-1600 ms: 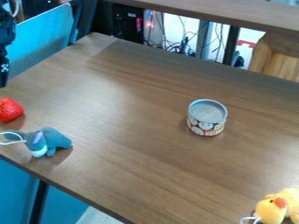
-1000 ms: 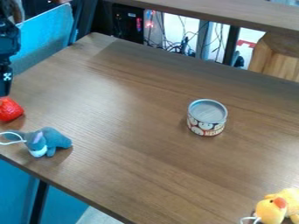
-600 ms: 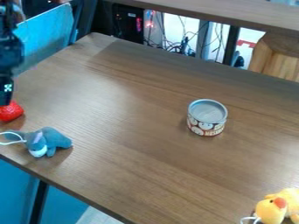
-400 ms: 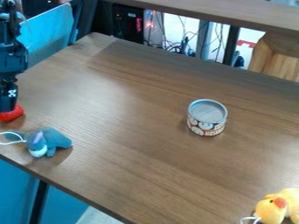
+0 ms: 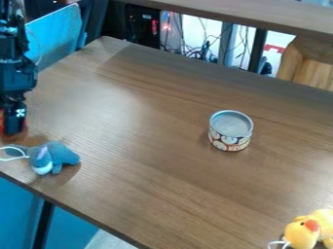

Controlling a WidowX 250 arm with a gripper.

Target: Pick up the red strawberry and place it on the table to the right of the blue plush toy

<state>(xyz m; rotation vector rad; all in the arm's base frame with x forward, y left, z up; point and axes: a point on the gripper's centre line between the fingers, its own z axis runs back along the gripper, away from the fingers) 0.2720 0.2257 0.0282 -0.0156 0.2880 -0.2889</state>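
A brown worktop [image 5: 149,146] is cropped by the view's edges and overlapped at the left by a black gripper [image 5: 13,125], which has been lowered since the earlier frames; whether its jaws are spread or pressed together cannot be told. A blue-grey plush donkey [image 5: 60,154] is seen just below, while a yellow plush duck [image 5: 304,235] is cut off at lower right. A printed tin [image 5: 229,141] is pictured right of centre, its contents indistinct. At the left edge, a red strawberry [image 5: 2,121] is mostly hidden by the gripper.
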